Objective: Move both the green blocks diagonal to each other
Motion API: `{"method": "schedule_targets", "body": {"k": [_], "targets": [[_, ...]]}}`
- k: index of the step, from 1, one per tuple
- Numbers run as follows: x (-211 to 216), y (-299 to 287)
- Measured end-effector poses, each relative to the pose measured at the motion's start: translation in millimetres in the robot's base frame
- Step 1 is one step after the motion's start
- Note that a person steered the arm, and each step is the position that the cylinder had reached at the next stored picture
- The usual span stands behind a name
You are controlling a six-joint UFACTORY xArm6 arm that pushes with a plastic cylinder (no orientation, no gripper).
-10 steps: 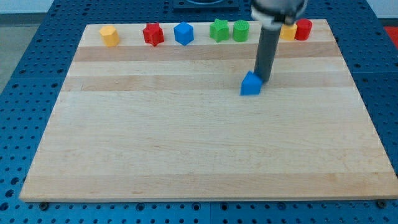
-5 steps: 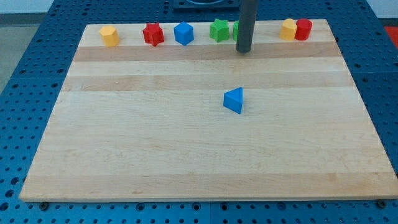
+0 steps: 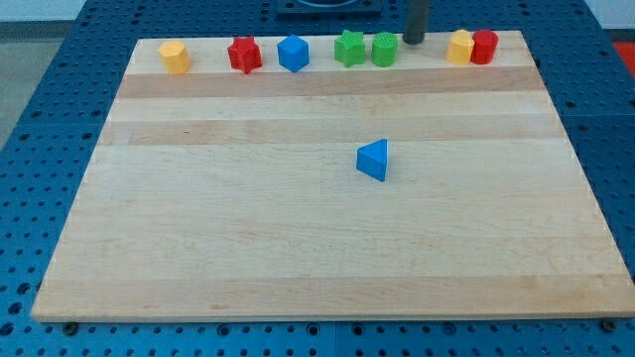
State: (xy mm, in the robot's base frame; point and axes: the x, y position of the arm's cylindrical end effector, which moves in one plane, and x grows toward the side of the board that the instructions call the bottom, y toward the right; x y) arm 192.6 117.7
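Observation:
Two green blocks stand side by side at the board's top edge: a green star-shaped block point(image 3: 349, 48) and a green cylinder point(image 3: 385, 49) just to its right, with a small gap between them. My tip point(image 3: 413, 41) is at the top edge, just right of the green cylinder and slightly above it, close to it but not clearly touching.
Along the top edge there are also a yellow block point(image 3: 175, 57), a red star block point(image 3: 244, 54), a blue block point(image 3: 293, 53), a yellow block point(image 3: 459, 47) and a red cylinder point(image 3: 484, 47). A blue triangular block point(image 3: 374, 160) lies mid-board on the wooden board point(image 3: 248, 228).
My tip pushed the blue triangular block down-left, then left it and moved up to the top edge, now right of the green cylinder. The blue block has stayed still since.

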Motion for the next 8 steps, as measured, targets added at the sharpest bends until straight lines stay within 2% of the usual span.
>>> {"method": "schedule_targets", "body": {"k": [1,2,3,4,5,6,7,8], "targets": [[0.8,-32.6],[135.1,-33.4],[172.7,-26.4],[130.7,-20.4],[37.9,-11.9],[-0.2,-18.3],[-0.6,-36.6],[2.4,-82.3]]}}
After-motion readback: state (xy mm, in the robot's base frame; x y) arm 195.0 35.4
